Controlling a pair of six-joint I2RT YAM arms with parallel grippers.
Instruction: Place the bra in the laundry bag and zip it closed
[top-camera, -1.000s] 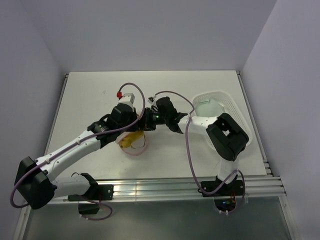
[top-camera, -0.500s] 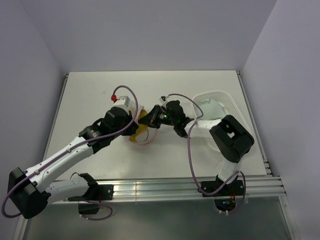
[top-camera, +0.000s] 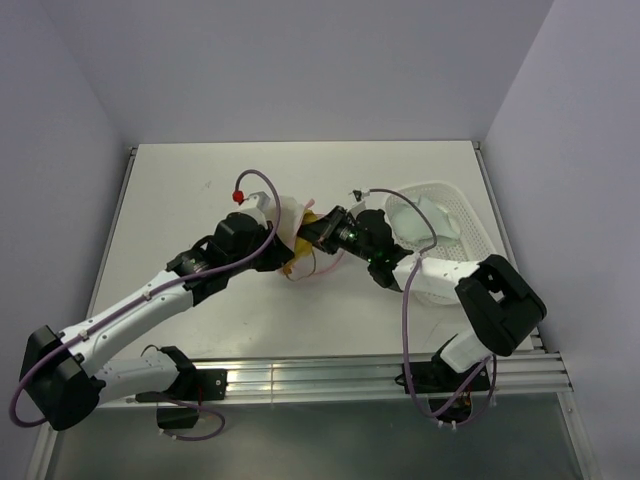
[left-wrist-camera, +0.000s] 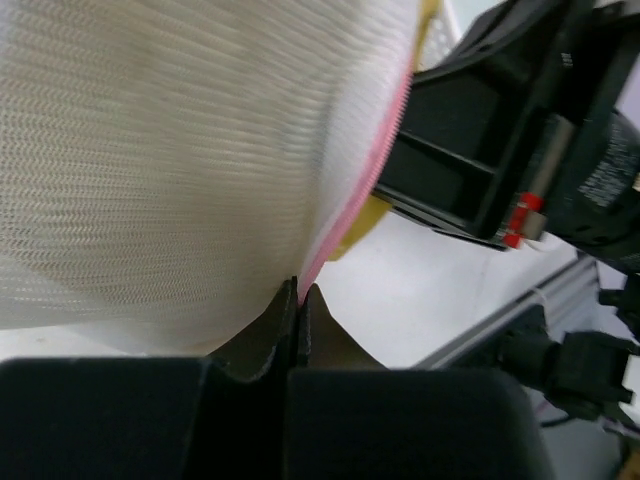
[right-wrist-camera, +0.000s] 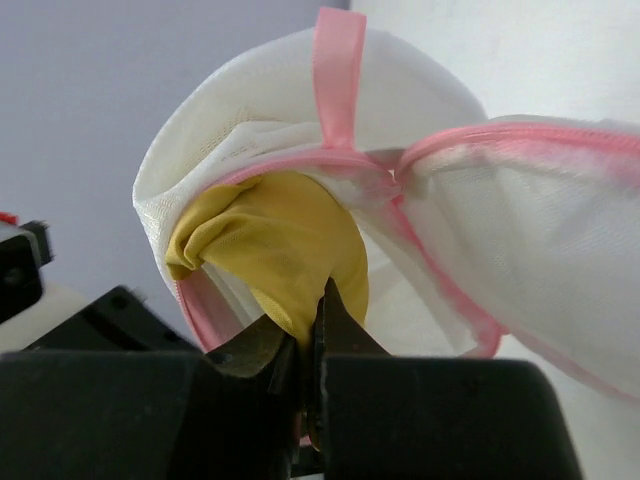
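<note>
The white mesh laundry bag (top-camera: 292, 218) with its pink zipper rim hangs lifted between the two arms at the table's middle. My left gripper (left-wrist-camera: 299, 290) is shut on the bag's pink rim (left-wrist-camera: 345, 215). The mustard-yellow bra (right-wrist-camera: 275, 250) bulges from the bag's open mouth (right-wrist-camera: 300, 165). My right gripper (right-wrist-camera: 312, 320) is shut on the bra's fabric. In the top view my right gripper (top-camera: 322, 232) meets my left gripper (top-camera: 283, 237) at the bag, with a bit of yellow bra (top-camera: 300, 252) showing below.
A white perforated plastic basket (top-camera: 470, 250) stands at the right of the table with a pale mint-white garment (top-camera: 425, 215) in it, right behind my right arm. A metal rail (top-camera: 350, 375) runs along the near table edge.
Both grippers have moved slightly up with the bag and bra, staying near the table's middle. The bag now hangs lifted off the table.
</note>
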